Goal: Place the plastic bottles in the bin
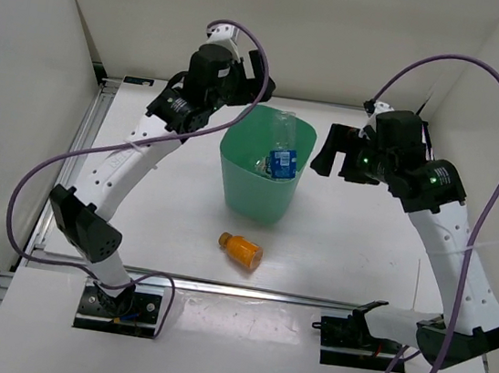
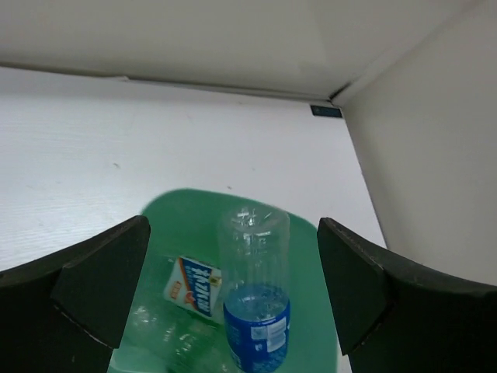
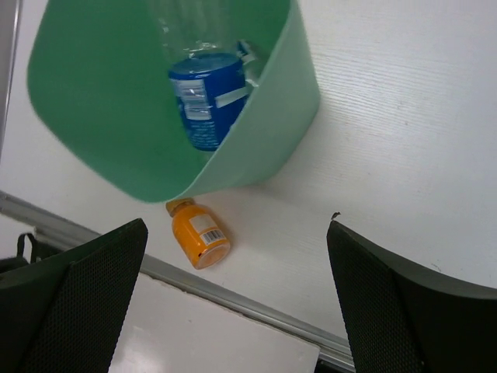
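The mint-green bin [image 1: 258, 192] stands mid-table. A clear bottle with a blue label [image 1: 282, 157] leans inside it, beside other clear bottles [image 2: 155, 330], one with a white and blue label [image 2: 192, 286]. A short orange bottle [image 1: 241, 250] lies on its side on the table just in front of the bin. My left gripper [image 1: 255, 91] hangs open over the bin's back-left rim, and the blue-label bottle [image 2: 255, 295] shows below and between its fingers [image 2: 101, 287], free of them. My right gripper [image 1: 330, 151] is open and empty to the right of the bin. The bin [image 3: 287, 116] and orange bottle [image 3: 199, 233] lie ahead of it.
White walls close in the table at the back and both sides. A metal rail [image 1: 245, 289] runs along the near edge, just in front of the orange bottle. Purple cables loop above both arms.
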Available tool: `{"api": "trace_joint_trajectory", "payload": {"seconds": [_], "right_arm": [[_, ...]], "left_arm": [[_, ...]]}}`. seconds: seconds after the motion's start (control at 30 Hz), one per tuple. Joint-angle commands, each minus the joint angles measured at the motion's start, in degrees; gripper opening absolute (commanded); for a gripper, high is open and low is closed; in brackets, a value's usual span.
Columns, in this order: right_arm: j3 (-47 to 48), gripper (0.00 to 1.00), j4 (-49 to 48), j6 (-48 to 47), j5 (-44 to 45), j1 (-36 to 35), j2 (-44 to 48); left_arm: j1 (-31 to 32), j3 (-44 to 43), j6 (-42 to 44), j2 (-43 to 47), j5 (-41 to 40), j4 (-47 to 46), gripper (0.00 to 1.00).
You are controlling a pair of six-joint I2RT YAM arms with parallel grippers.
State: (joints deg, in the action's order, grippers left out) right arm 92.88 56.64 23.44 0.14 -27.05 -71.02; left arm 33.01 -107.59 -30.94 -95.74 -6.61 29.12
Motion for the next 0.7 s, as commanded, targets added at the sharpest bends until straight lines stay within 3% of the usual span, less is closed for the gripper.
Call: {"api": "trace_joint_trajectory", "payload": {"seconds": [0.0, 0.07, 0.17, 0.33, 0.43, 0.53, 0.67], "right_arm": [[0.46, 1.00, -3.99, -7.69, -5.85, -2.82, 2.47], [1.86, 1.00, -4.00, -10.42, -5.33, -8.60, 1.95], [4.49, 1.00, -1.28, -14.91, -5.33, -14.93, 0.11], [7.93, 1.00, 3.56, -20.80, -0.77, -26.72, -4.82], [5.48, 1.00, 4.18, -23.60, 4.32, -38.12, -8.42], [3.27, 1.00, 4.71, -25.37, 10.74, -45.87, -14.82], [2.74, 1.00, 4.71, -25.38, 12.78, -51.35, -21.67]], "left_arm": [[-0.14, 0.08, 4.04, 7.57, -10.32, -0.74, 1.00], [-0.84, 3.95, 4.04, 12.91, -18.82, -0.74, 1.00], [-4.69, 15.71, 0.28, 21.81, -25.18, -0.74, 1.00], [-9.19, 34.97, -4.56, 34.38, -29.51, -0.21, 1.00], [-11.12, 40.95, -5.80, 40.62, -29.51, 1.45, 1.00], [-12.44, 41.58, -6.33, 42.92, -30.03, 6.79, 1.00], [-13.50, 40.97, -7.03, 45.11, -30.65, 12.70, 1.00]]}}
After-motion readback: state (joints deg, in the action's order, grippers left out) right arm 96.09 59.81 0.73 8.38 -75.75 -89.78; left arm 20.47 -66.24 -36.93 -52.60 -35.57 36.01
